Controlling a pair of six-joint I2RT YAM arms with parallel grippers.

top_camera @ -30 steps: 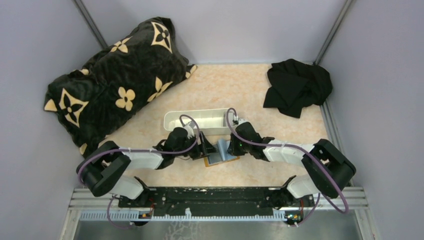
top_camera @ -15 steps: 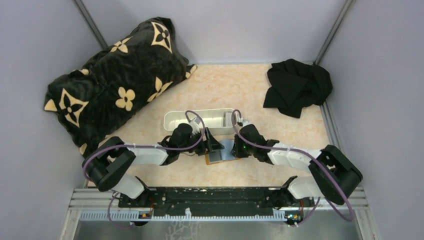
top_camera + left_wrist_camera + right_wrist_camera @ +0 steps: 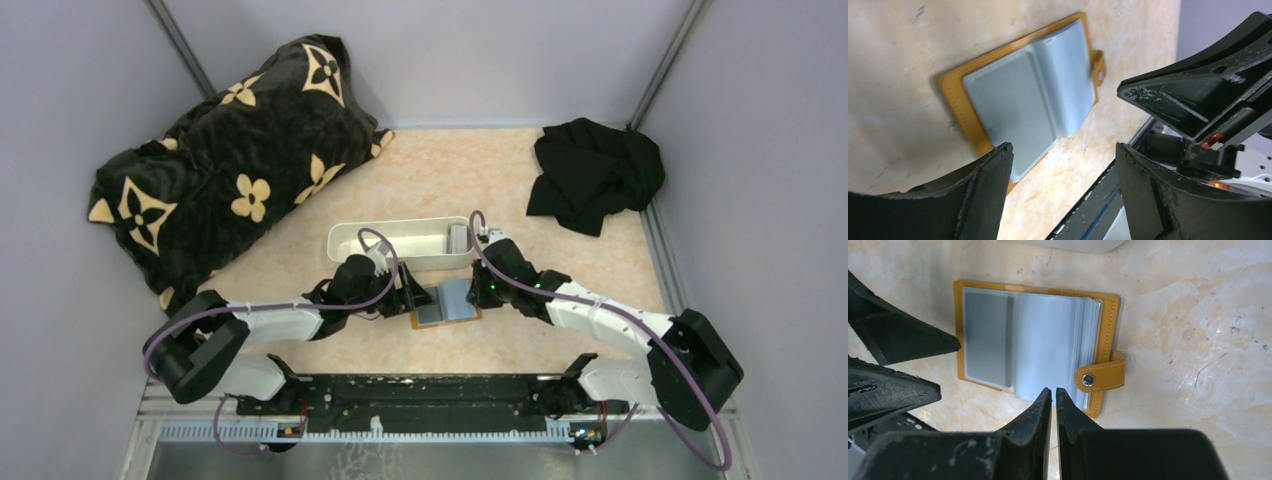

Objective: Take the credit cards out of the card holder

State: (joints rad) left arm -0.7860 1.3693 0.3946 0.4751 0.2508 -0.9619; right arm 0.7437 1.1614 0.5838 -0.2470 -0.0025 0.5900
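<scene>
Open card holder (image 3: 1048, 340) flat on table (image 3: 1198, 315)

Floral blk cushion (image 3: 230, 170) back-left, blk cloth (image 3: 595, 175) back-right, white tray (image 3: 340, 245) centre

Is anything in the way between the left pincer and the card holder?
Nothing visible does. The left pincer hangs open beside the open card holder, with nothing between them; the right pincer, shut, is at its opposite edge, outside that path.

Beige marbled surface (image 3: 560, 335), four things
Long white oblong tray (image 3: 343, 240) mid-surface; orange-tan card holder (image 3: 445, 302) lies open just in front of it, black flower-patterned cushion (image 3: 235, 160) far left of it, crumpled black cloth (image 3: 595, 175) far right.
</scene>
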